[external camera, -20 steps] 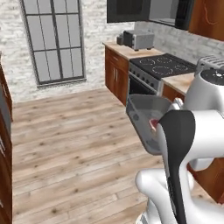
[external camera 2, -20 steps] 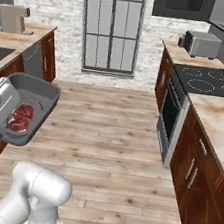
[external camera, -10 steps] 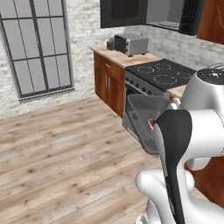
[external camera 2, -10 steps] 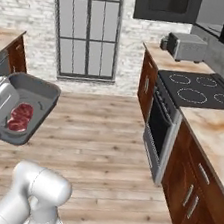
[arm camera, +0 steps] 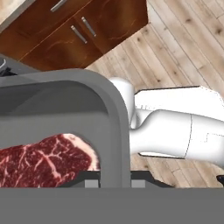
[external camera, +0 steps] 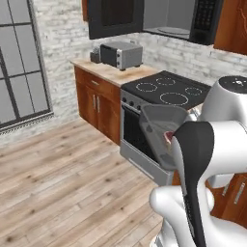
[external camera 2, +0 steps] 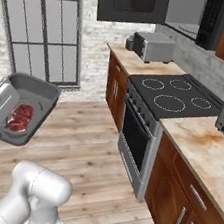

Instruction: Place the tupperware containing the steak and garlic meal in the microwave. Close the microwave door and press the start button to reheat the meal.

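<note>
tupperware: you have the smoky-grey tupperware (external camera 2: 24,109) riding at the left edge of the right base view, carried in the air over the wood floor (external camera 2: 94,147); in the left base view it sits centre right, in front of the oven door (external camera: 137,137) and tipped toward the camera.
steak: the steak (external camera 2: 20,117) lies inside the tub, low on its floor; in the hand view it fills the lower left. you can't pick out the garlic.
jaws: the gripper (arm camera: 114,183) sits at the tub's rim at the bottom of the hand view. since the tub hangs off the hand with nothing under it, you can take the jaws as closed on its wall, though the fingertips are mostly hidden.
what changed: over the last second the whole picture slid. the window went to the left edge, the stove (external camera 2: 174,98) came to centre, and the microwave (external camera 2: 163,10) slid left and grew larger. that's your base turning and driving, not the kitchen moving. the tub kept its place against the arm.
microwave door: the microwave door (external camera 2: 131,4) stands swung open, the pale cavity showing beside it.
meaning: you're mid-carry, not yet lined up; lifting the tub up into the cavity comes once you are, by my reading.
</note>
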Tool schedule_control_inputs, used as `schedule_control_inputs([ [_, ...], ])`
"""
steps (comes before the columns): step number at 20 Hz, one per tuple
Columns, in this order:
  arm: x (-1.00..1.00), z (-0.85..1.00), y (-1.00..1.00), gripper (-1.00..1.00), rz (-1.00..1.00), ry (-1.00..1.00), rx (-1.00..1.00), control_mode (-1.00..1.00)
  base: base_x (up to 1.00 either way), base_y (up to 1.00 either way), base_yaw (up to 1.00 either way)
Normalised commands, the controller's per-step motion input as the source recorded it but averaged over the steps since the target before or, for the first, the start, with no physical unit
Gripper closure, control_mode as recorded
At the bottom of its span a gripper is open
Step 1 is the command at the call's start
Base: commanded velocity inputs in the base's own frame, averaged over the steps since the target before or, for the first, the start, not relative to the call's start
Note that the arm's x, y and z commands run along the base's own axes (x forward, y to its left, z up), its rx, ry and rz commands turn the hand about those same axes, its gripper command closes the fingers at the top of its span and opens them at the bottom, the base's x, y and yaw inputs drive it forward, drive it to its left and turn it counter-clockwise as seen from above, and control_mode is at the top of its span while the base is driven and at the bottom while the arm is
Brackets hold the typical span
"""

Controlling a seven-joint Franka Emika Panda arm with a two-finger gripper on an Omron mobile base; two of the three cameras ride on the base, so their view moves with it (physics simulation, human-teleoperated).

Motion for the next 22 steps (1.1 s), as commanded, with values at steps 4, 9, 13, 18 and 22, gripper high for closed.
schedule_control_inputs([
  [4,0.00,0.00,0.00,1.00,0.00,0.00,0.00,1.00,0.98,0.00,-0.44],
  [9,0.00,0.00,0.00,1.00,0.00,0.00,0.00,1.00,0.94,0.00,-0.47],
  [13,0.00,0.00,0.00,1.00,0.00,0.00,0.00,1.00,0.91,0.00,-0.47],
  [18,0.00,0.00,0.00,1.00,0.00,0.00,0.00,1.00,0.91,0.30,-0.38],
  [22,0.00,0.00,0.00,1.00,0.00,0.00,0.00,1.00,0.85,0.57,-0.26],
])
